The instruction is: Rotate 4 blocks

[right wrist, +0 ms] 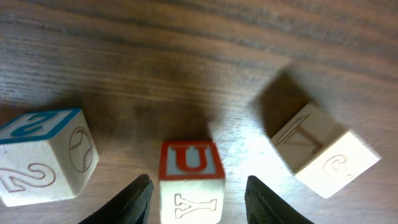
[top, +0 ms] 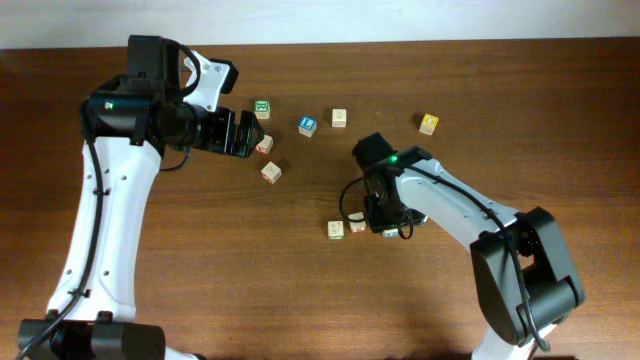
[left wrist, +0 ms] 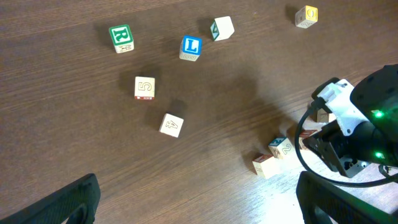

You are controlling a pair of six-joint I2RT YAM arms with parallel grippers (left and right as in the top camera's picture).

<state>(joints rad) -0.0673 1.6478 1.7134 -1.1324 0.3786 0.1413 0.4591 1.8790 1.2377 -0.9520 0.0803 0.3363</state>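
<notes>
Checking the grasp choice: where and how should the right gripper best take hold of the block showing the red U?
Grip the U block by its two opposite side faces, coming straight down from above. It sits square between the open fingers of the right gripper, with gaps separating it from the 2 block and the tilted block, so both sides look reachable.

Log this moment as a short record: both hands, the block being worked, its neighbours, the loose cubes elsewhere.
left hand: open, holding nothing
right hand: open, fingers straddling a block, gaps on both sides
block between fingers: pale wooden cube with a Y on top and a red U on its side
neighbours: pale wooden cube printed 2 with a blue face on one side, pale wooden cube turned askew on the other; neither touches it
elsewhere: green-faced cube, blue-faced L cube, yellow-faced cube
surface: brown wooden table
</notes>
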